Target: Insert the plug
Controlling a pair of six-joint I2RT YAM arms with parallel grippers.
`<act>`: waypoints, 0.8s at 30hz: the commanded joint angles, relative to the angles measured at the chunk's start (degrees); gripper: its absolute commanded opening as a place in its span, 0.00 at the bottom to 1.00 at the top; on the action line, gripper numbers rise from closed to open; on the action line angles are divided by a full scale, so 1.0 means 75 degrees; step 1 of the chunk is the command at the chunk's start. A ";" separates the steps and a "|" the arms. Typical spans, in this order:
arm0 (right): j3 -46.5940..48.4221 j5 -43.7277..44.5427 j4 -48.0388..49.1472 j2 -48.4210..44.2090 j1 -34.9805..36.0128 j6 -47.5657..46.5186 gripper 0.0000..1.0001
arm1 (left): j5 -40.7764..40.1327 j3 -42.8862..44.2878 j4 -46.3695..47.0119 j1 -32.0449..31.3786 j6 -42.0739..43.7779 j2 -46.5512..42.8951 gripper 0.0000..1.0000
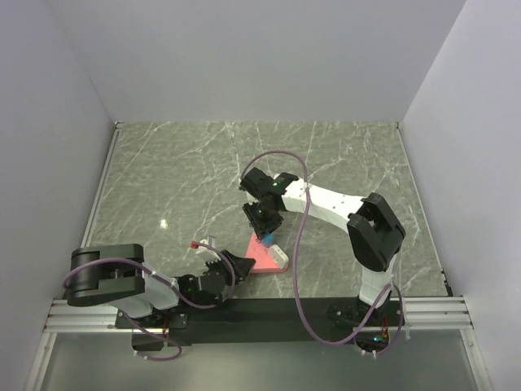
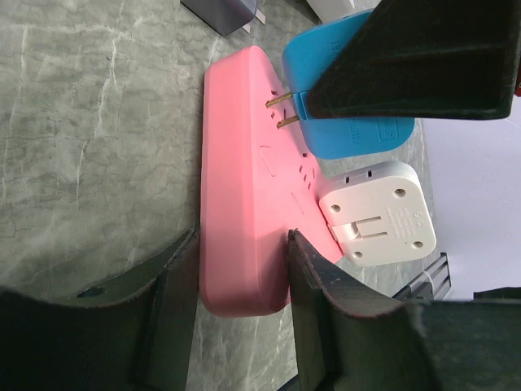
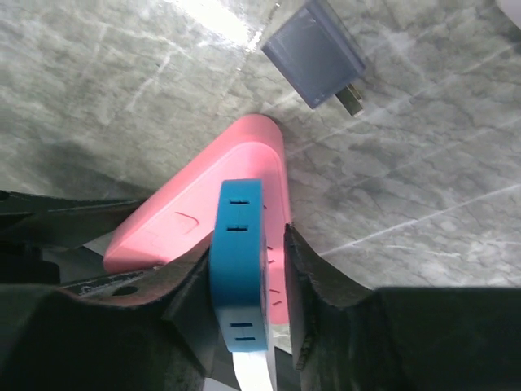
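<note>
A pink power strip [image 1: 262, 259] is held at a tilt over the marble table; it also shows in the left wrist view [image 2: 244, 163] and the right wrist view [image 3: 195, 204]. My left gripper [image 1: 236, 262] [image 2: 240, 244] is shut on the strip's near end, one finger on the socket face and one on the underside. My right gripper [image 1: 264, 226] [image 3: 248, 244] is shut on a blue plug [image 1: 266, 238] [image 2: 350, 126] [image 3: 238, 261]. It holds the plug just over the strip's socket face. The plug's two brass prongs [image 2: 281, 110] point at the face, tips at or just off it. A white plug [image 2: 378, 213] [image 1: 279, 254] sits in the strip beside it.
A dark grey-blue adapter [image 3: 313, 53] [image 2: 224, 12] lies loose on the table just past the strip's far end. White walls close in the table [image 1: 179, 171] on three sides. A purple cable [image 1: 297, 244] loops from the right arm down to the front rail.
</note>
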 commanded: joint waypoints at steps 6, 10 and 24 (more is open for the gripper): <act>-0.0091 -0.0443 0.0385 -0.0003 0.0036 0.0071 0.18 | 0.0006 -0.1024 -0.0522 -0.0080 0.0263 0.0244 0.00; -0.0068 -0.0525 0.0268 0.0044 0.0036 0.0059 0.00 | -0.0017 -0.1036 -0.0545 -0.0092 0.0239 0.0268 0.00; 0.0471 -0.1194 -0.0072 0.0114 0.0036 -0.0046 0.00 | -0.0064 -0.1048 -0.0522 -0.0127 0.0181 0.0326 0.00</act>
